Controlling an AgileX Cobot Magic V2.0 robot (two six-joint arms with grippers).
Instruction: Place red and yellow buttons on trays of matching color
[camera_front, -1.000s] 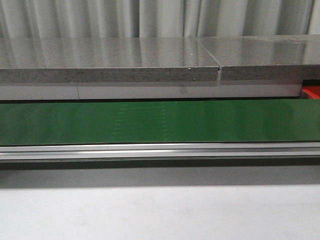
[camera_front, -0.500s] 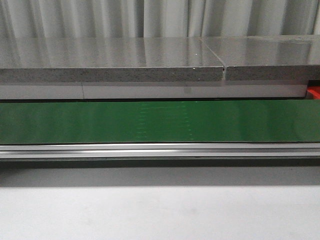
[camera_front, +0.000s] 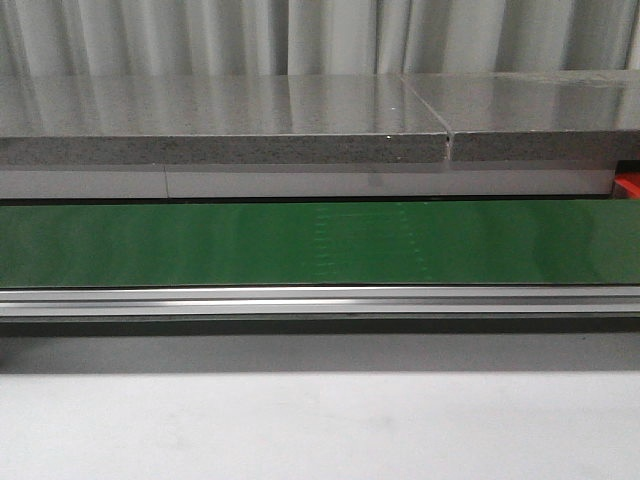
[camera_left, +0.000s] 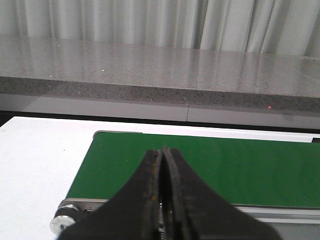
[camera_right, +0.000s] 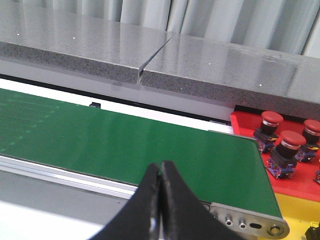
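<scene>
I am seeing the left gripper (camera_left: 161, 165) with its two dark fingers pressed together, no gap between the tips and nothing pinched in them. It is hanging over the near edge of the green conveyor belt (camera_left: 200, 167), close to the belt's end roller (camera_left: 62, 223), with white tabletop (camera_left: 40, 165) lying open beside that end. The right gripper (camera_right: 160, 180) is sitting in the same way: fingers closed tip to tip, gripping nothing, poised above the aluminium side rail (camera_right: 75, 175) at the near edge of the belt.

In the right wrist view I am looking at the red tray (camera_right: 295, 172) just past the belt's far end, touching or nearly touching the end plate. Three red buttons (camera_right: 289, 145) are standing upright in it, close together. The yellow tray (camera_right: 300, 215) is lying just beside the red one, and something small is showing at its edge, too cropped to identify.

In the front view the belt surface is running bare across the whole frame, the grey stone ledge (camera_front: 220, 130) rising behind it, and only a sliver of the red tray is peeking in at the right.
</scene>
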